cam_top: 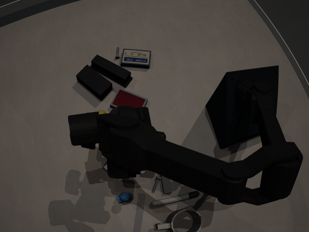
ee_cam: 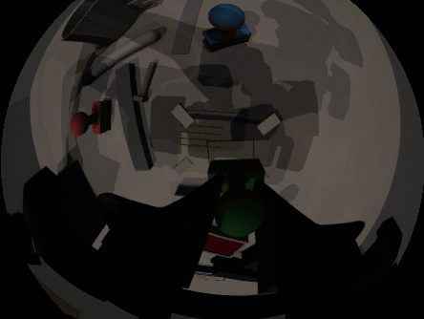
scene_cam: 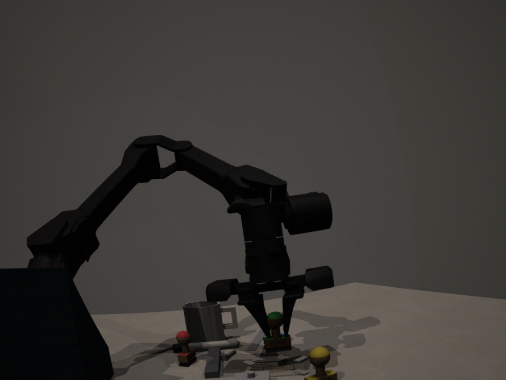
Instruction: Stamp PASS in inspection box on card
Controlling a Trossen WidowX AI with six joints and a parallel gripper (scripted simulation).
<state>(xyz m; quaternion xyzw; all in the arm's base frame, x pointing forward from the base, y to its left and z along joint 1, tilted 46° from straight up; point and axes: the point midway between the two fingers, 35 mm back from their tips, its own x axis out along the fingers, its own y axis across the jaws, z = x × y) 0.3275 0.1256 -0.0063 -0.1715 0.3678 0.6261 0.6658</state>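
My gripper [scene_cam: 277, 334] [ee_cam: 238, 182] is shut on the green-topped stamp [scene_cam: 274, 318] [ee_cam: 239, 216], which hangs roughly upright with its base low over the card. PASS lettering on the base is too dim to read surely. The card [ee_cam: 193, 154] lies under tabs at its corners. In the wrist view the inspection box [ee_cam: 230, 140] is a thin outline, with the stamp base covering its near edge. The visible part of the box shows no print. The arm hides the card in the top view. The red ink pad [cam_top: 129, 99] [ee_cam: 223, 244] lies open behind the stamp, partly covered by the arm.
A blue stamp [cam_top: 124, 196] [ee_cam: 226, 16], red stamp [scene_cam: 183, 337] [ee_cam: 79, 123] and yellow stamp [cam_top: 102, 112] [scene_cam: 319, 356] stand around the card. A mug [scene_cam: 204, 323], marker [cam_top: 172, 199] and grey bar [ee_cam: 135, 119] are nearby. Two black blocks [cam_top: 94, 81] [cam_top: 110, 67] and a closed pad [cam_top: 135, 54] lie beyond the ink pad.
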